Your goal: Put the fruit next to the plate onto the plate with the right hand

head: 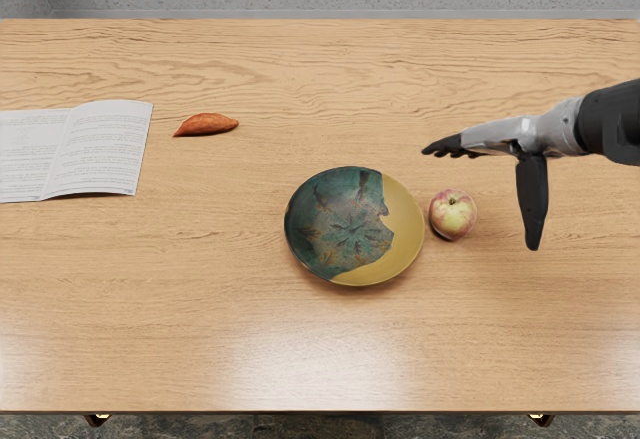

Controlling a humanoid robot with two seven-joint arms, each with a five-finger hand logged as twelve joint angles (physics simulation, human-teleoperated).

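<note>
Right of centre in the frame, the apple [452, 214] sits on the table [300, 349] just beside the plate's [403, 244] right rim, perhaps touching it; I cannot tell which. The right hand [505, 139] hovers up and to the right of the fruit, clear of it. Its fingers [445, 146] are stretched flat toward the left, the thumb hangs straight down, and it holds nothing. So the apple lies below and a little left of the palm in the picture. Being roundish, it offers no long axis to line up with. Only the right arm shows, entering from the right edge, and it looks well placed to come down over the fruit. The plate itself is bare.
</note>
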